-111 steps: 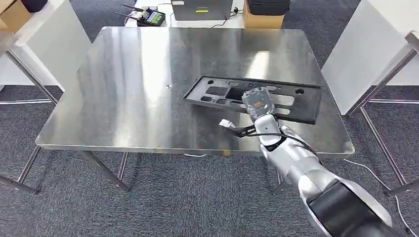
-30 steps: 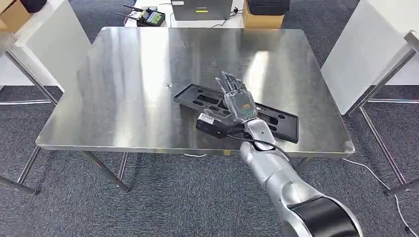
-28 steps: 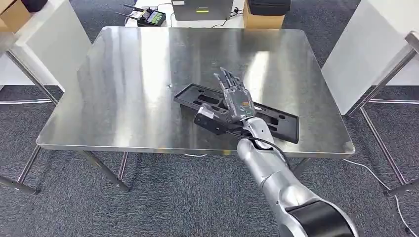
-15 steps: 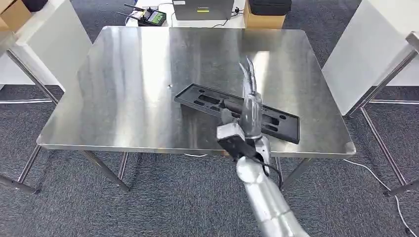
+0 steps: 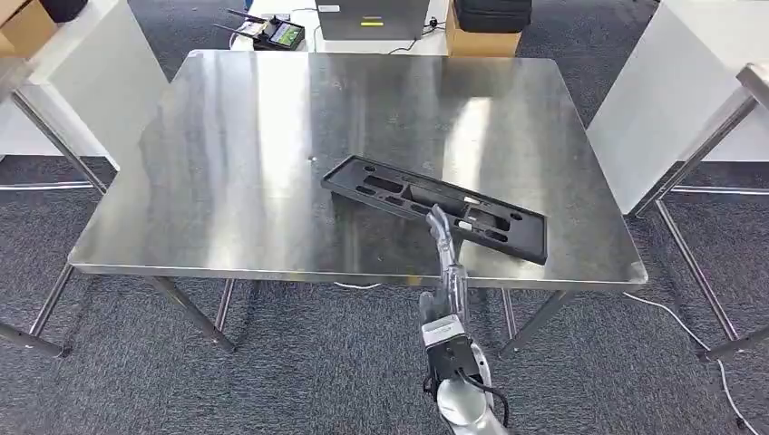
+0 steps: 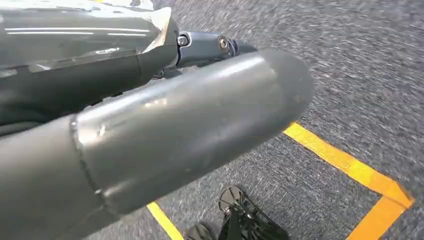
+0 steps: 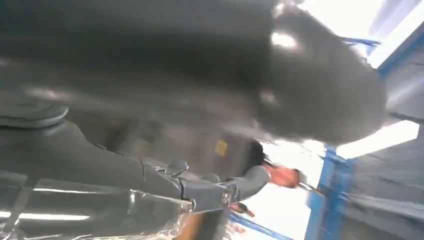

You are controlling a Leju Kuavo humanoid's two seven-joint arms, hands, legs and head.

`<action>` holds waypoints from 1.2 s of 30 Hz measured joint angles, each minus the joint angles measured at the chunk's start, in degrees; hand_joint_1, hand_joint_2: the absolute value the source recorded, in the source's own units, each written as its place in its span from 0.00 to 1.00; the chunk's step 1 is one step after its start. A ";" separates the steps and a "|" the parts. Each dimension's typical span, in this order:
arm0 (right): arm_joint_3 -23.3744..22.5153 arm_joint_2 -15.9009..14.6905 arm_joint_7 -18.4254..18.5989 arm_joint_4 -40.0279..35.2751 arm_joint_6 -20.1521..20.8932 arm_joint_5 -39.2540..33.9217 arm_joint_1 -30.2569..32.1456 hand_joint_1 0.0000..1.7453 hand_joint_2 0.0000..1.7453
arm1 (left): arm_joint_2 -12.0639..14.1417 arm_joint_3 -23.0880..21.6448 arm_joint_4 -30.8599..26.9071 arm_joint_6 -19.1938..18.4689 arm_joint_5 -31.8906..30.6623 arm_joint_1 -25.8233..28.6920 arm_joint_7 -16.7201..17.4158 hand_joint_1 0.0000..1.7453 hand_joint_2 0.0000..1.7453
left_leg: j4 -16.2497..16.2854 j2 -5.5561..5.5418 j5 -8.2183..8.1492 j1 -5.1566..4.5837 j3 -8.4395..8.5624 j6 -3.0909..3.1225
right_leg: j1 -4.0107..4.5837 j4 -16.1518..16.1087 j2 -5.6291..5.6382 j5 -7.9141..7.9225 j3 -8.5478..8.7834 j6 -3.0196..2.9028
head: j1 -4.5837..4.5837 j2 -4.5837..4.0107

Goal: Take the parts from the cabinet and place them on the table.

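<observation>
A: We log the long flat black plastic part with cut-out slots [image 5: 435,207] lying flat on the brushed steel table [image 5: 245,163], toward the near right of the top, set at a slant to the table's near edge.

B: Agreed. We see the right hand [image 5: 446,263] at the table's near edge, fingers straight and close together, seen edge on. The fingertips reach up in front of the part's near side. We cannot tell whether they touch it.

A: We note nothing held in that hand. Fingers extended, not curled, so we put it down as open and empty.

B: Left hand [image 6: 150,130]: the left wrist view has a thick grey thumb across the frame over grey carpet [image 6: 360,75] with yellow floor tape [image 6: 350,167]. We cannot tell how far that hand is open, nor whether it holds anything.

A: The right wrist view is blurred and dark; we make out a grey thumb [image 7: 215,190] and bright light behind it, little more.

B: Beyond the table's far edge we record a cardboard box [image 5: 481,40], a grey case with a yellow label [image 5: 372,18] and a small handset with a green screen [image 5: 281,34]. White panels [image 5: 676,86] stand at either side.
</observation>
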 joint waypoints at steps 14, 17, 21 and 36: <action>0.02 1.75 -0.19 14.09 0.18 0.37 -1.32 0.00 0.00 | -2.08 5.60 -0.28 3.85 5.86 0.07 0.74 0.00 0.00 | 7.42 0.58 -4.51 1.44 -4.89 -4.17 | -0.64 -9.31 -0.22 4.71 5.83 -1.44 | -0.50 0.00; -0.42 1.68 -0.79 16.19 -0.02 0.33 -1.38 0.00 0.00 | -2.49 6.50 -0.28 4.04 6.14 0.06 0.57 0.00 0.00 | 19.27 0.64 -11.71 1.36 -7.82 -3.96 | 0.34 -9.26 -0.67 5.93 4.00 -1.95 | -0.57 0.00; -1.05 1.55 -1.03 17.59 -0.02 0.26 -1.55 0.00 0.00 | -2.97 6.91 -0.28 3.94 6.27 -0.03 0.33 0.00 0.00 | 6.98 0.66 -8.53 0.32 3.28 -1.62 | 1.15 -9.27 -0.68 7.63 2.03 -2.00 | -0.57 0.00; -1.51 0.98 -2.27 18.74 0.28 0.39 -0.59 0.00 0.00 | -3.28 8.35 -0.42 3.54 8.04 -0.51 -1.60 0.00 0.00 | 0.93 1.53 -0.15 -0.82 -1.15 -0.20 | -0.10 -2.22 -0.61 2.68 5.29 2.28 | 0.28 0.00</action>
